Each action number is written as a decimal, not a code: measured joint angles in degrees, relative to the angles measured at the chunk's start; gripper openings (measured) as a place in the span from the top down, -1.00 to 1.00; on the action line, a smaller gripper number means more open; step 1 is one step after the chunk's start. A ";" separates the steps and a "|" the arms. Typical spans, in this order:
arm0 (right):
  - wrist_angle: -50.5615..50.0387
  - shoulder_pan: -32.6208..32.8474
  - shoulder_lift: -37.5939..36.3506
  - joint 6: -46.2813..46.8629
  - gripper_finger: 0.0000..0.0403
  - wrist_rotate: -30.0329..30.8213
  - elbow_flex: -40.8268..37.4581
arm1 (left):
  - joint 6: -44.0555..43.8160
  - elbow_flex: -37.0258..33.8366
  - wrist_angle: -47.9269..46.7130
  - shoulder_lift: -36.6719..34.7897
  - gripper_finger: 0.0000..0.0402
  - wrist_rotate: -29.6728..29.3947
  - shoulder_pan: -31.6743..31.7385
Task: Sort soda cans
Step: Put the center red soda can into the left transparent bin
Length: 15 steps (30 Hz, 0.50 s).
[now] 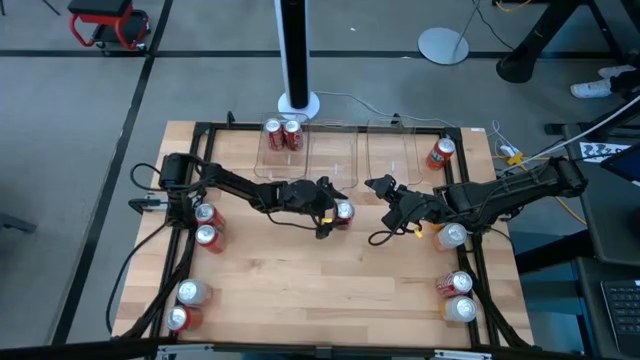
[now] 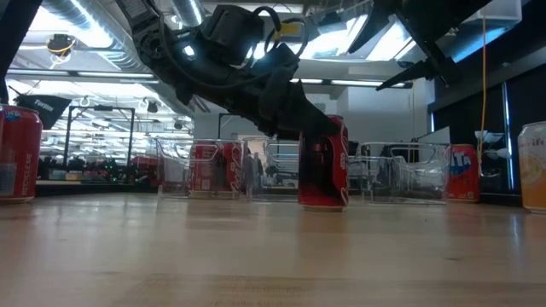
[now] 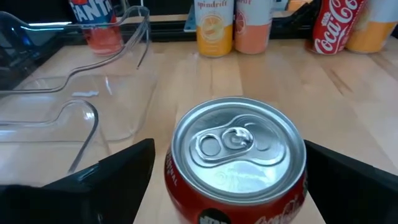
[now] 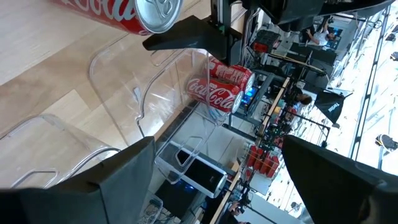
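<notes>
The left gripper (image 2: 320, 158) hides the red can's (image 2: 325, 166) upper body. The picture's edge cuts 1 pale can (image 2: 535, 166).

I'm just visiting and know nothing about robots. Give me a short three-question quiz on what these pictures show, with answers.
1. True or false: the left clear bin already holds two red cans.
2. Which gripper has a red can between its fingers?
A. left gripper
B. right gripper
C. neither
3. Fill in: the red can at the left gripper stands ____ on the wooden table.

Key
1. True; they stand side by side at the bin's far end.
2. A. The fingers flank the can; they are open and do not grip it. The right gripper is open and empty near the right clear bin.
3. upright
</notes>
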 joint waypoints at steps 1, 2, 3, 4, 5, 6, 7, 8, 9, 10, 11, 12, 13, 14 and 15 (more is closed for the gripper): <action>0.03 -0.01 0.00 0.00 -0.73 -0.01 0.00 | -0.02 0.00 0.15 0.00 -0.87 0.04 -0.04; 0.12 0.00 0.09 0.00 -0.73 0.01 0.00 | -0.05 0.00 0.41 0.05 -0.87 0.10 -0.04; 0.15 -0.01 0.17 0.00 -0.73 0.01 0.00 | -0.14 -0.02 0.68 0.09 -0.87 0.14 -0.04; 0.11 -0.01 0.22 0.00 -0.73 -0.01 0.00 | -0.35 -0.02 1.08 0.11 -0.87 0.27 -0.04; 0.11 -0.01 0.22 0.01 -0.73 -0.04 0.00 | -0.46 -0.02 1.38 0.13 -0.87 0.35 -0.04; 0.13 0.01 0.22 0.00 -0.73 -0.02 0.00 | -0.45 -0.07 1.58 0.13 -0.86 0.44 -0.04; 0.13 -0.01 0.22 0.00 -0.73 -0.01 0.00 | -0.46 -0.07 1.74 0.13 -0.85 0.46 -0.04; 0.12 0.00 0.22 0.00 -0.73 -0.04 0.00 | -0.46 -0.07 1.78 0.13 -0.82 0.46 -0.04; 0.09 0.00 0.22 0.00 -0.73 -0.04 0.00 | -0.46 -0.07 1.77 0.15 -0.79 0.46 -0.04; 0.10 -0.01 0.22 0.00 -0.73 -0.02 0.00 | -0.48 -0.07 1.79 0.15 -0.75 0.46 -0.04; 0.10 -0.01 0.22 0.00 -0.73 -0.02 0.00 | -0.50 -0.07 1.82 0.15 -0.70 0.46 -0.04; 0.09 0.00 0.22 0.00 -0.73 -0.04 0.00 | -0.50 -0.07 1.86 0.15 -0.65 0.52 -0.04; 0.07 -0.01 0.22 0.00 -0.73 -0.04 0.00 | -0.48 -0.07 1.88 0.15 -0.60 0.52 -0.04; 0.07 -0.01 0.22 0.00 -0.73 -0.02 0.00 | -0.48 -0.07 1.88 0.17 -0.55 0.52 -0.04; 0.07 -0.01 0.22 0.00 -0.73 -0.01 0.00 | -0.50 -0.07 1.83 0.16 -0.51 0.53 -0.04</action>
